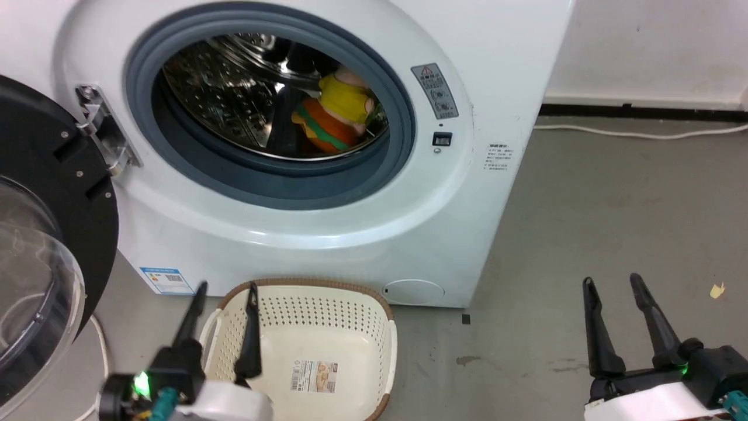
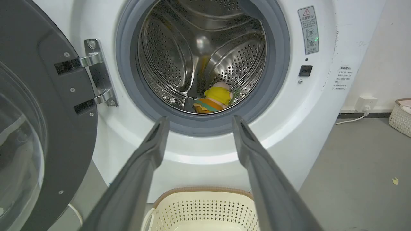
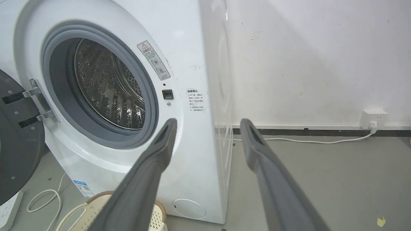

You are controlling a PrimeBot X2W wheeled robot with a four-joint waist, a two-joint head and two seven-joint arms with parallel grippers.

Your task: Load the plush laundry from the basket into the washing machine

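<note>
The plush toy [image 1: 336, 114] is lying inside the washing machine [image 1: 350, 234], in its steel drum at the upper middle of the head view. The basket [image 1: 327, 316] is sitting at the bottom centre with just its label showing inside. The loading step is looking finished. The left claw [image 1: 227, 287] is hovering over the basket's left rim, fingers spread, gripping nothing. The right claw [image 1: 610, 280] is hanging at lower right above the floor, also spread and empty. The door [image 1: 58, 175] is standing open at the left edge, so any next move is probably calling for pushing it shut.
</note>
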